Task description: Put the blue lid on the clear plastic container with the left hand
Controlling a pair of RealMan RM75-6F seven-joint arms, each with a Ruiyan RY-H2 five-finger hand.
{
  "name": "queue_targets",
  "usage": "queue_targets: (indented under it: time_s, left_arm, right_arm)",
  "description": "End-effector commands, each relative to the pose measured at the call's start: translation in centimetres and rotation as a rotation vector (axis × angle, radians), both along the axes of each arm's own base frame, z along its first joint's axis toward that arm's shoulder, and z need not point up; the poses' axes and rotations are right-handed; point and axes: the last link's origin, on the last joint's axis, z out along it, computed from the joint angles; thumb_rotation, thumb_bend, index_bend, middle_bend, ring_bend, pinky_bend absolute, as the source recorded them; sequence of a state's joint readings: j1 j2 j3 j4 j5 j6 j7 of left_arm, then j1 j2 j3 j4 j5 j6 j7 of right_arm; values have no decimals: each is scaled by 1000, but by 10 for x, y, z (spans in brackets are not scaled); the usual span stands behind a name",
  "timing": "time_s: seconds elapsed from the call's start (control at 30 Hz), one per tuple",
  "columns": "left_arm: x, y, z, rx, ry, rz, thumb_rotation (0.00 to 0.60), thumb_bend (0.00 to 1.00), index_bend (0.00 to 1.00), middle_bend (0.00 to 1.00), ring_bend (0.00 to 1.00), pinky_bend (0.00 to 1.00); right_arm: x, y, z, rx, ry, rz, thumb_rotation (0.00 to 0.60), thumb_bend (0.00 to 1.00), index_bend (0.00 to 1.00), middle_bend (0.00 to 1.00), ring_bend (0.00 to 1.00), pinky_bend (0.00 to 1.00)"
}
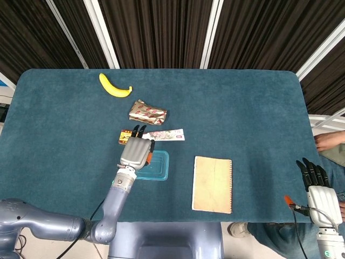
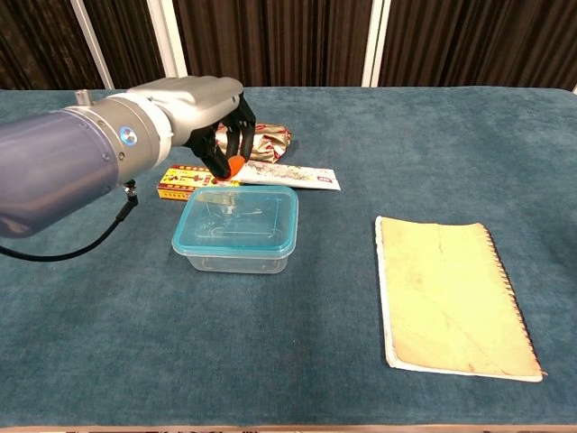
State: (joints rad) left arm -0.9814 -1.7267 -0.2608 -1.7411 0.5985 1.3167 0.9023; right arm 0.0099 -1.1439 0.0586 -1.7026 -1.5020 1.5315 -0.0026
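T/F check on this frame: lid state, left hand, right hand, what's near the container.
1. The blue lid sits on the clear plastic container. True.
2. The left hand grips the lid. False: it is above the container's far edge, holding nothing.
3. The notebook lies to the container's right, apart from it. True.
4. The banana rests inside the container. False: it lies at the table's far left.
5. The right hand is over the notebook. False: it is off the table's right edge.
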Motion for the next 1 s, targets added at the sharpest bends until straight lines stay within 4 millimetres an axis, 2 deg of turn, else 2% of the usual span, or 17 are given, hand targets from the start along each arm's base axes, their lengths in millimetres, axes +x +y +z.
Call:
queue_targets:
  time_s: [0.03, 0.6, 0.8, 1.0]
  left_arm:
    - [2, 0, -5, -7, 1, -15, 600, 492, 592, 542, 14, 0]
    - [14, 11, -40, -23, 42, -34, 600, 492, 592, 545, 16, 0]
    - [24, 11, -48, -18, 44, -51, 600, 492, 591, 545, 16, 0]
    - [24, 8, -54, -24, 78, -46, 600, 491, 590, 543, 16, 0]
  right_arm:
    - [0, 0, 0, 0, 0, -4, 600, 268, 21, 0, 0, 0]
    - [-1, -1, 0, 8, -25, -25, 600, 268, 21, 0, 0, 0]
    - [-1, 0, 1, 7, -27, -25, 600, 268, 21, 0, 0, 0]
    - [-2, 0, 1, 7, -28, -27, 600, 268, 21, 0, 0, 0]
